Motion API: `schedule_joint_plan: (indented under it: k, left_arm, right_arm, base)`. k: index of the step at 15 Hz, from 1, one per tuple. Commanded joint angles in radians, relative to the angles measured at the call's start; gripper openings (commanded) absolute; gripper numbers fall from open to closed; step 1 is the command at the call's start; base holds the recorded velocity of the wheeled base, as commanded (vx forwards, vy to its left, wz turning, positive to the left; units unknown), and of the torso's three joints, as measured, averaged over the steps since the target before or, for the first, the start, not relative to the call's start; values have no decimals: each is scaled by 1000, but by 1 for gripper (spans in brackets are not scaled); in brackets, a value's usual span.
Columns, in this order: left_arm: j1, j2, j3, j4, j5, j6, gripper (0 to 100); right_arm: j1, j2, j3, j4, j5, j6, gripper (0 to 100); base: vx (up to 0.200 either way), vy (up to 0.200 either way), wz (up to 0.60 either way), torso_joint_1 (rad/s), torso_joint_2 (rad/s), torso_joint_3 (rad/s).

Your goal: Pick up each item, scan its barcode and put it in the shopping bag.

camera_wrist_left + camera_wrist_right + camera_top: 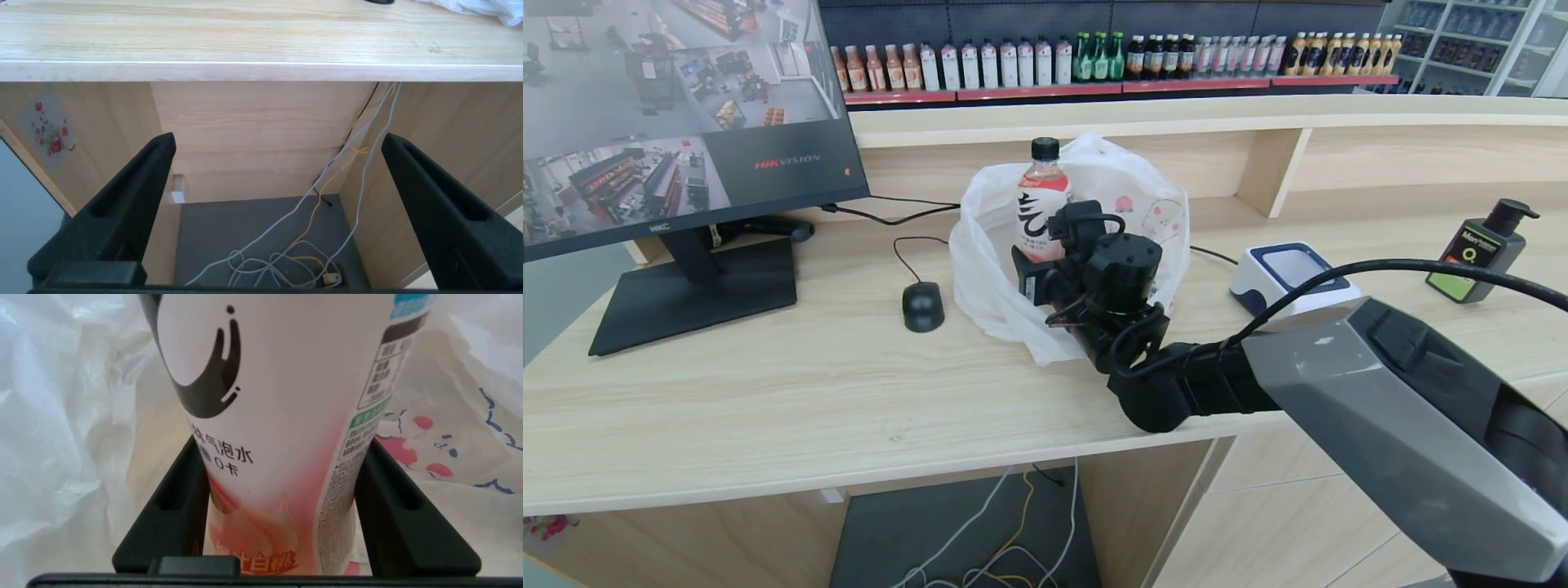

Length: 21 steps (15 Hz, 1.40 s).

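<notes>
The shopping bag [988, 278], bottle [1042, 204] inside, sits between mouse [923, 306] left and scanner [1286, 278] right.

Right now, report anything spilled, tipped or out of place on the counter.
Nothing stands out. The bottle is upright in the right gripper at the open shopping bag; the scanner and pump bottle sit upright on the counter, no spills.

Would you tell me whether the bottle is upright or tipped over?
Upright: the bottle has its cap on top, with the right gripper shut on it.
</notes>
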Motion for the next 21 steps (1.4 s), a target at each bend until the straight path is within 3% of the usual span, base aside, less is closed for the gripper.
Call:
schedule_joint_plan:
  k: [1,8,9,21]
  left_arm:
    - [0,0,0,0,0,0,100]
    - [0,0,0,0,0,0,100]
    - [0,0,0,0,0,0,100]
    - [0,0,0,0,0,0,100]
  right_arm:
    - [0,18,-1,2,-1,-1,0]
    - [-3,25,-3,2,-1,-1,0]
    - [-1,25,-3,0,-1,-1,100]
    - [-1,-60,22,-15,-8,-1,100]
  base:
    - [0,0,0,0,0,0]
    - [0,0,0,0,0,0]
    - [0,0,0,0,0,0]
    - [0,0,0,0,0,0]
